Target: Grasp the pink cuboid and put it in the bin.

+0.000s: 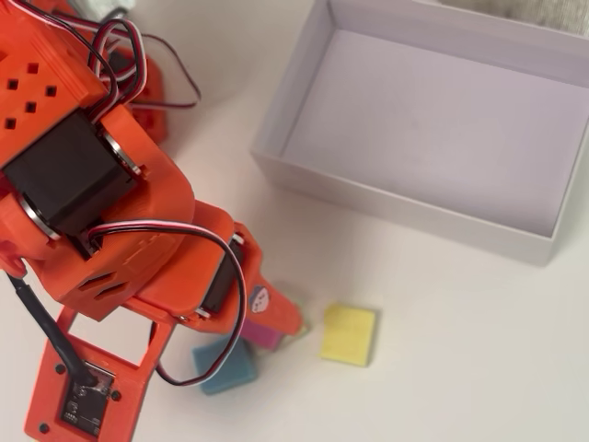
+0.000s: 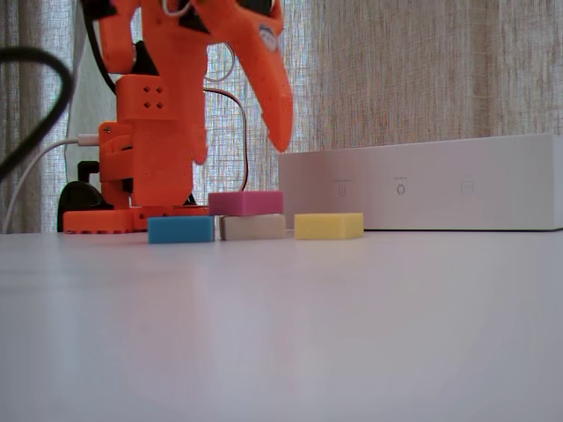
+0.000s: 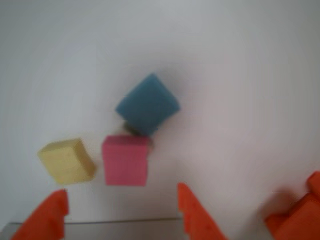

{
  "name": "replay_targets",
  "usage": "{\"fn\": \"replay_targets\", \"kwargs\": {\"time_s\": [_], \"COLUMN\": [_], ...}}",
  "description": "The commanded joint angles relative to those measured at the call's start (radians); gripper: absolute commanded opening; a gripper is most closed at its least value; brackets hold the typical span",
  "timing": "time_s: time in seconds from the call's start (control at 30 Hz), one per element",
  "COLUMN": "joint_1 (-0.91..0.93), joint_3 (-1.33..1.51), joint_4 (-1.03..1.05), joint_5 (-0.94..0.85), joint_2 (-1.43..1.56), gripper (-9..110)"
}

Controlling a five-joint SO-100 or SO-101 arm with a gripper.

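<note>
Approach phase, nothing gripped yet. Hand (image 3: pixel 120 210) empty, fingers spread wide, hovering above the block cluster in the wrist view. In the fixed view, fingertip well above the blocks.

Pink cuboid (image 3: pixel 125 160) in the middle of the cluster, stacked on a beige block (image 2: pixel 252 227) per the fixed view, so higher than its neighbours. Only a sliver of pink (image 1: pixel 263 337) visible overhead, mostly hidden under the arm. Blue block (image 3: pixel 148 104) just behind it in the wrist view, corner overlapping or touching, cannot tell which. Yellow block (image 3: pixel 66 160) close beside on the left of that view, small gap.

To do well: centre on the pink, roughly lined up already. Descend straight, only to the pink's height, not down to the desk (image 2: pixel 352 334). Keep the left finger in the gap, clear of the yellow. Risk: nudging pink off the beige, or pinching both.

Bin (image 1: pixel 313 189) well apart, empty.
</note>
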Motion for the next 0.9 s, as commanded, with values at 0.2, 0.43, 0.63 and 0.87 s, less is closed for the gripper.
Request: {"fn": "replay_targets", "kwargs": {"time_s": [0.2,0.43,0.63,0.87], "joint_1": [0.000,-0.028,-0.049,-0.049], "joint_3": [0.028,0.028,0.029,0.040], "joint_4": [-0.077,-0.109,-0.115,-0.133], "joint_5": [-0.005,0.002,0.002,0.003], "joint_2": [-0.043,-0.078,-0.077,-0.077], "gripper": [25,22,18,18]}}
